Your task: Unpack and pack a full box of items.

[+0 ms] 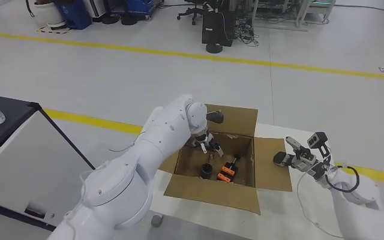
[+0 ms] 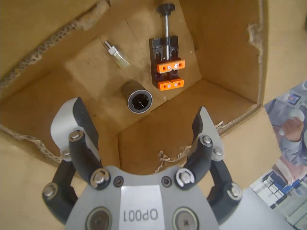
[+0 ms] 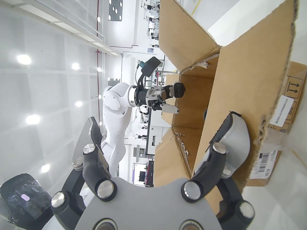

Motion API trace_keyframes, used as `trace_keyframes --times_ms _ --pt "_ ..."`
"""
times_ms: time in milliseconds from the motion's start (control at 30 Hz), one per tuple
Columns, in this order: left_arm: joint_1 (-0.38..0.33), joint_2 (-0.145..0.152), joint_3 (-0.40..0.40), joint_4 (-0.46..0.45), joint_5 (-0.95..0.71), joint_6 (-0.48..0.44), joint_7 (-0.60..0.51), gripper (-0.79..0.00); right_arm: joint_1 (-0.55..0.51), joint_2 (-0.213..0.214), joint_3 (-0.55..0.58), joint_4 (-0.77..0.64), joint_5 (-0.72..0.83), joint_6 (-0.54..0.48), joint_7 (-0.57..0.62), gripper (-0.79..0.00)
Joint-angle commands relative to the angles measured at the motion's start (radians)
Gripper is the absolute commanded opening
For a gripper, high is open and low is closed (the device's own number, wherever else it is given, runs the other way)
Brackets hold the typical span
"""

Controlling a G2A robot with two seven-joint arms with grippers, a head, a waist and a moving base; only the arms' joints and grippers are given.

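The left gripper [image 2: 139,104] gapes over box [image 2: 215,37] with vise [image 2: 166,65], cylinder [image 2: 138,99], maybe vial [image 2: 116,53]

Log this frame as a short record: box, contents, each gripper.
box: cardboard box, flaps folded out
contents: orange-and-black vise, metal cylinder, small clear fitting, all lying on the box floor
left gripper: open, empty, over the box opening
right gripper: open, empty, outside the box beside a side flap
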Motion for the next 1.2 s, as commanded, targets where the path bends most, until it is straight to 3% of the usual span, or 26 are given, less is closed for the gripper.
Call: trace_keyframes --times_ms 0,133,700,1167 --pt "0.011 0.005 -0.006 -0.023 -0.005 -0.013 -0.021 0.000 0.000 0.000 0.000 0.000 0.000 0.000 0.000 0.000" --pt "0.020 0.015 -0.005 -0.064 0.022 -0.047 -0.011 0.000 0.000 0.000 0.000 0.000 0.000 0.000 0.000 0.000" --pt "0.020 0.015 -0.005 -0.064 0.022 -0.047 -0.011 0.000 0.000 0.000 0.000 0.000 0.000 0.000 0.000 0.000" --pt "0.069 0.040 0.057 -0.129 0.265 -0.030 0.079 0.000 0.000 0.000 0.000 0.000 0.000 0.000 0.000 0.000"
